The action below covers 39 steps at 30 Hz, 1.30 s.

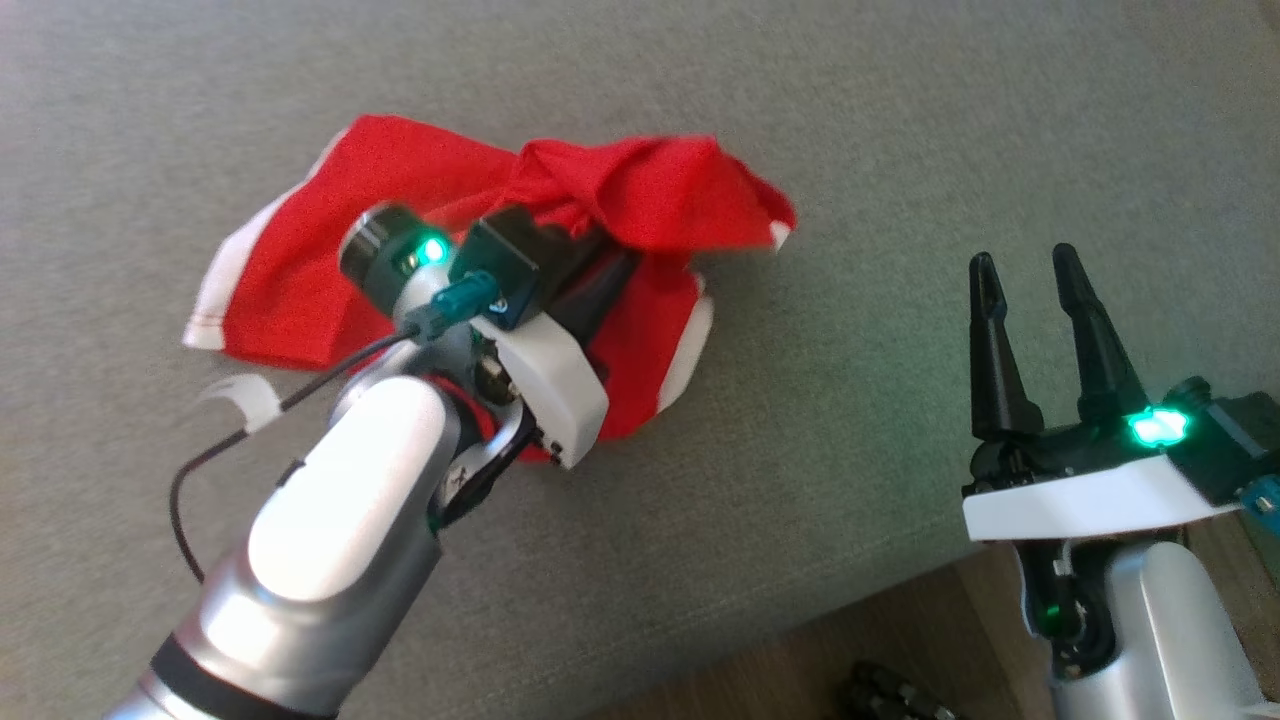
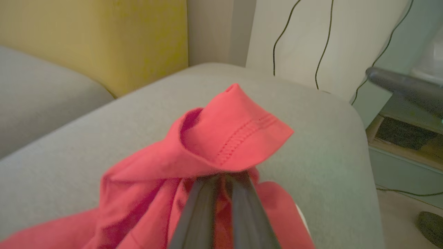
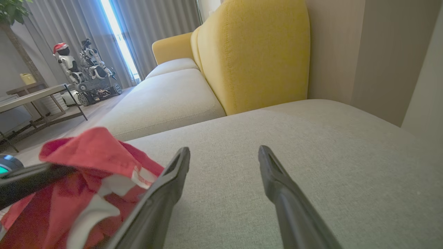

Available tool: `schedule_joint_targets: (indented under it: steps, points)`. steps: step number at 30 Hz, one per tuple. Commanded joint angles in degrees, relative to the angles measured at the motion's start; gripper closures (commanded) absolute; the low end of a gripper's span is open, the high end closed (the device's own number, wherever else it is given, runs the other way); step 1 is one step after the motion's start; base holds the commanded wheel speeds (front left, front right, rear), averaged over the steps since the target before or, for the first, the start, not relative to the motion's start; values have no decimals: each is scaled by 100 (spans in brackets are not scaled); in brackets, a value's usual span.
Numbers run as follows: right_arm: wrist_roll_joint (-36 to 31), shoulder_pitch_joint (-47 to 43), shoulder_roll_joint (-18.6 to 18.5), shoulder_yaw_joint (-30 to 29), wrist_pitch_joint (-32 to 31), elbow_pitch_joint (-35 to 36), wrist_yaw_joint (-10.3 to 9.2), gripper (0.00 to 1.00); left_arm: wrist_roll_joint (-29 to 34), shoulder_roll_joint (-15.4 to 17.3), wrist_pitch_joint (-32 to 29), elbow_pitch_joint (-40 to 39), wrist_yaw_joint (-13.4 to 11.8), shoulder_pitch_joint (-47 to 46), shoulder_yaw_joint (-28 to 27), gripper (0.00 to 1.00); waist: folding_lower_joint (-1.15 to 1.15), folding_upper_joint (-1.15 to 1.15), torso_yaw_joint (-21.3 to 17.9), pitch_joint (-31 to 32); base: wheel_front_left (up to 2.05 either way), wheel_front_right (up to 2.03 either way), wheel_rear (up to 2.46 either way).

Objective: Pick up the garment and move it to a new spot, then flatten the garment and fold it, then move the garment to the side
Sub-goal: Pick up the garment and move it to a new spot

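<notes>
In the right wrist view a grey sofa seat [image 3: 311,145] lay across the lower half. Its yellow backrest [image 3: 256,52] rose at upper centre, and daylight came through grey curtains [image 3: 155,20] at upper left.

Home living room, long grey sofa [image 3: 166,100] with mustard-yellow back cushions [image 3: 256,52], floor-length grey curtains [image 3: 155,20] beside a bright window [image 3: 114,34], low side table [image 3: 34,97], leafy houseplant [image 3: 12,10], wood floor [image 1: 800,650]

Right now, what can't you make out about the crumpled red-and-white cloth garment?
Left gripper tips: left wrist view, buried under a fold of the red cloth garment; head view, the left arm covers them.
Garment's type: bunched; that arm hides its middle in head view.
Dark lumpy object: cut by head view's bottom edge.
</notes>
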<state>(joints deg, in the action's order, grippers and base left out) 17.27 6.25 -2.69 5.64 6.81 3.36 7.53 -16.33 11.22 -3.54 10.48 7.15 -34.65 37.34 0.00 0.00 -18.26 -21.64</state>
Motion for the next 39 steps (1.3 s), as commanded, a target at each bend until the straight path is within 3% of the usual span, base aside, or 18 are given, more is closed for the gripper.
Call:
schedule_joint_targets:
  steps: [1,3,4,5,6,10,18,26,31,35,39]
  points:
    - [44,120,-19,150,78,153,-4,0,-78,151,-39,-66,32,-122,-115,100,0,0,-147,-162,0,0,0]
    - [91,138,-19,173,134,85,-4,0,-216,208,-84,155,33,-105,0,100,0,0,-161,-204,0,0,0]
    - [103,145,-19,171,162,58,-4,0,-298,222,-110,253,33,-87,43,72,0,0,-149,-218,0,0,0]
    - [107,150,-19,161,185,32,-4,0,-354,234,-114,332,33,-77,69,13,0,0,-124,-222,0,0,0]
    - [105,156,-19,157,199,3,-4,0,-368,253,-91,387,33,-75,98,0,0,0,-93,-212,0,0,0]
    - [42,209,-19,144,203,-90,-4,0,-389,273,155,454,-18,23,145,0,0,0,115,-78,0,0,0]
    - [-167,189,-19,55,14,-116,-4,0,-520,177,960,230,-512,681,-103,0,0,0,735,410,0,0,0]
    - [-458,77,-19,-57,-301,10,-4,0,-693,211,1664,-62,-1413,1328,-884,0,0,0,1309,853,0,0,0]
    - [-699,-13,-19,-125,-470,72,-4,0,-699,289,1810,-243,-1826,1721,-1350,0,0,0,1602,1086,0,0,0]
    - [-889,-76,-19,-129,-569,83,-4,0,-644,397,1846,-372,-2002,1999,-1712,0,0,0,1761,1238,0,0,0]
    - [-1002,-146,-19,-101,-623,53,-4,0,-527,476,1851,-597,-2020,2296,-2013,0,0,0,1841,1388,0,0,0]
